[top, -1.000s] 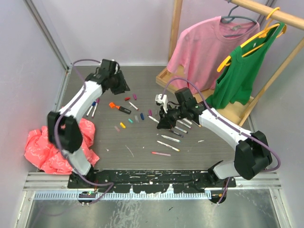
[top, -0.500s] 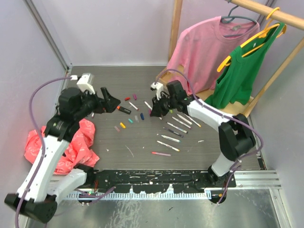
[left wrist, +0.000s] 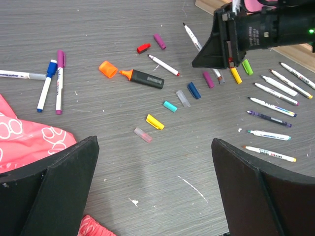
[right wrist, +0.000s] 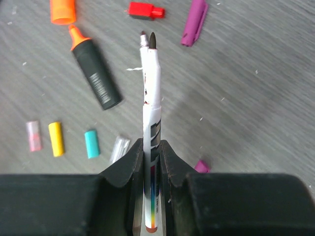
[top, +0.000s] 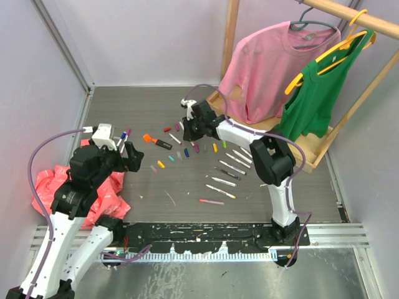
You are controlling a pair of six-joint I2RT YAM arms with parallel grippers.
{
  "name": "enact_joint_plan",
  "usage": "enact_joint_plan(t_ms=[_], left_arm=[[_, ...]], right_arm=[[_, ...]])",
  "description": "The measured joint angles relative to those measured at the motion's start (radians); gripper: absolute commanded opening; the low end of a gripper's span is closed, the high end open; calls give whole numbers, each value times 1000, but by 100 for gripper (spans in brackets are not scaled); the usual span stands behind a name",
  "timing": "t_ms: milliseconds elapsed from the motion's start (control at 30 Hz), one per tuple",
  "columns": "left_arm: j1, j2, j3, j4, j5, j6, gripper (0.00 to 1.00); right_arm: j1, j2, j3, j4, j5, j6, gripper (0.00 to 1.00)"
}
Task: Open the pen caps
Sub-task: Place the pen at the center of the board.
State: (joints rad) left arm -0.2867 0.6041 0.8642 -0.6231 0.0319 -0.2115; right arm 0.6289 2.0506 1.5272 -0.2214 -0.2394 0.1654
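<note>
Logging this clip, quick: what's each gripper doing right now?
Left gripper: open, holding nothing.
Right gripper: closed on a white pen.

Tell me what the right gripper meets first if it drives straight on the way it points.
The right gripper leads with its pen, which would likely touch bare table first, between the red cap and purple cap; depth is unclear.

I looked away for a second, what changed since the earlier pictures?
The left end effector pulled back toward its base and opened, empty. The right end effector swung farther out and leftward, still shut on a white pen. The loose caps and pens stayed put.
</note>
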Motion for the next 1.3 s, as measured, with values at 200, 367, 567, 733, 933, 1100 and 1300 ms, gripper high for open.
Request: enact_joint_plan(t_ms=[200, 367, 567, 733, 933, 1100, 1300], left_arm=[[0, -24, -13, -13, -8, 8, 98], [0, -26, -13, -14, -10, 15, 98], [0, -26, -14, -14, -10, 16, 98], [0, -26, -14, -15, -10, 16, 98], [0, -26, -14, -16, -10, 16, 98], [0, -26, -14, -17, -10, 17, 98], [0, -26, -17, -18, -10, 18, 98]], right_arm=[[2, 117, 112, -23, 66, 25, 9], [-2, 178, 177, -30, 93, 39, 11], [-2, 223, 216, -51, 116, 52, 17], [-3, 248, 237, -56, 130, 51, 24], [-2, 249, 237, -58, 134, 53, 34], [-3, 249, 238, -58, 134, 56, 35], [-10, 249, 248, -68, 125, 57, 41]])
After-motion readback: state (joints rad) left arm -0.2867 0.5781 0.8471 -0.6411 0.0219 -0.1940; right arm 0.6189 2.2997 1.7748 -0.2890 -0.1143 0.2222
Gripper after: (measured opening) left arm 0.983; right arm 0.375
